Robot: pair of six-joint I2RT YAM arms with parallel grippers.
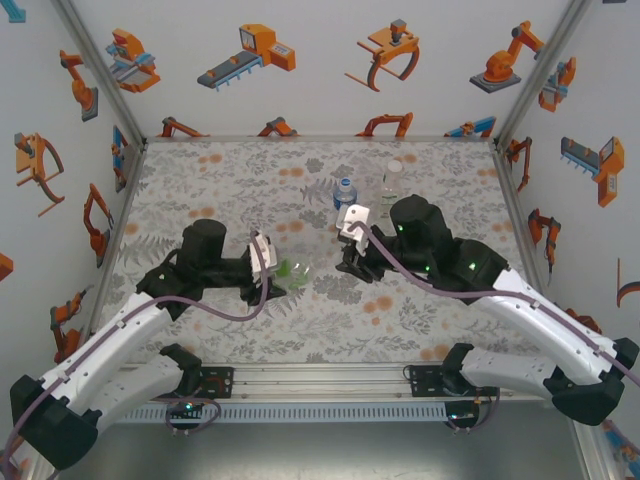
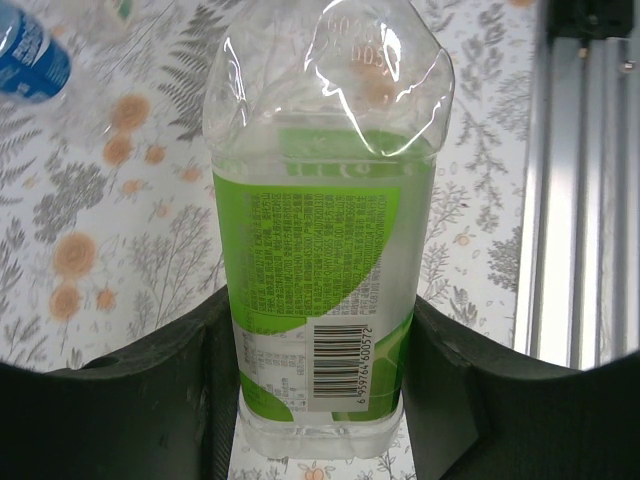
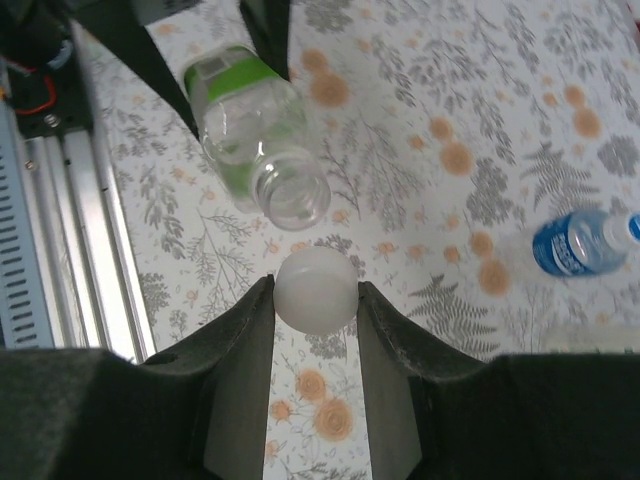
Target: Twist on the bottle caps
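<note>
White cap (image 3: 316,290), pinched in right fingers (image 3: 240,385), should squarely meet the mouth of the green-labelled bottle (image 3: 250,135), which left fingers (image 2: 165,405) clamp.

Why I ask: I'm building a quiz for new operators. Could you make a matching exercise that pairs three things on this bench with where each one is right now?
Things:
1. green-labelled bottle
2. white cap
3. blue-labelled bottle

Places:
A. pinched between the fingers of the right claw
B. on the table, in neither claw
C. gripped by the left claw, its mouth uncapped

Pairs: 1-C, 2-A, 3-B
</note>
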